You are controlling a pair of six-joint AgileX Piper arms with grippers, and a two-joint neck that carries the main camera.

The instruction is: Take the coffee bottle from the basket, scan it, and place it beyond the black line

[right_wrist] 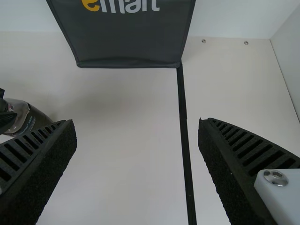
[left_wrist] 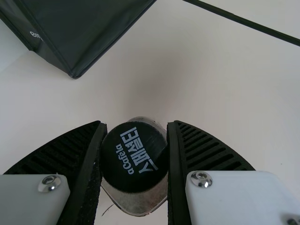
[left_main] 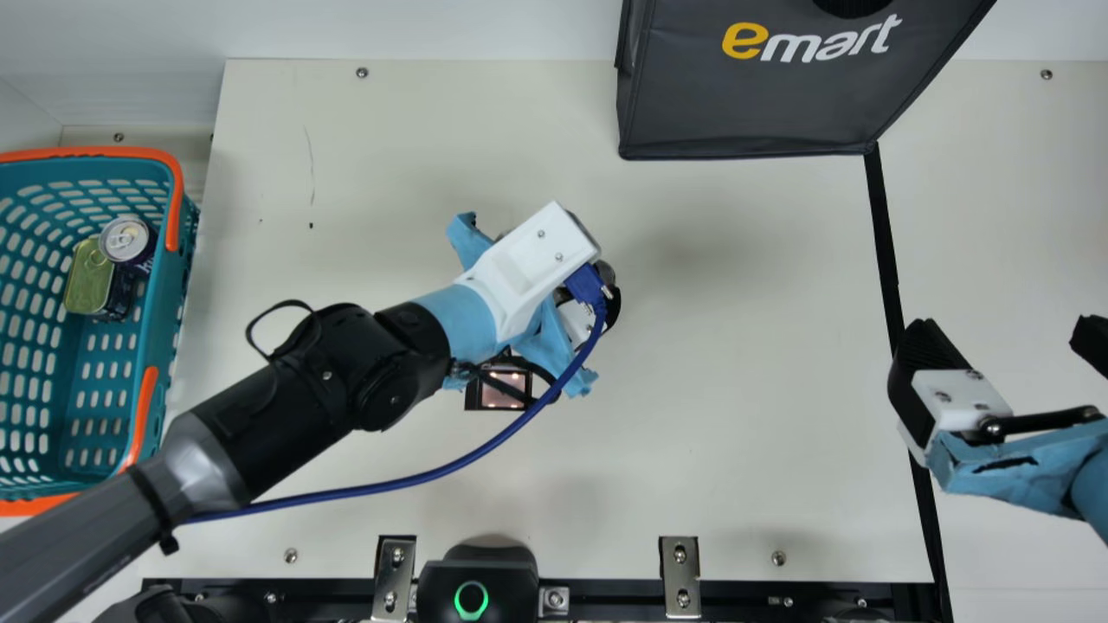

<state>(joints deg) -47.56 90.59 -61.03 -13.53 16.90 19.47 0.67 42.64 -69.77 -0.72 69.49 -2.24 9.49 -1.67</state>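
The cream table point(left_main: 736, 415) is crossed on its right side by one black line point(left_main: 887, 251). At the main view's left is one teal basket point(left_main: 95, 151) with orange handles, holding two items: a round can point(left_main: 125, 238) and, touching it, a flat gold-lidded tin point(left_main: 86, 285). One dark shopping bag point(left_main: 744, 104) stands at the table's far side, its corner meeting the line. My right tool point(left_main: 1007, 337) hangs at the main view's right, wide apart and holding nothing. My left tool point(left_main: 613, 305) is mid-table, closed on the one coffee bottle point(left_wrist: 136, 199); the left wrist view gives its black cap point(left_wrist: 134, 157) between both ribbed fingers, the right wrist view its dark side, tilted. The bottle is on the basket's side of the line. The main view also has one lit scanner point(left_main: 505, 389) near the left tool.
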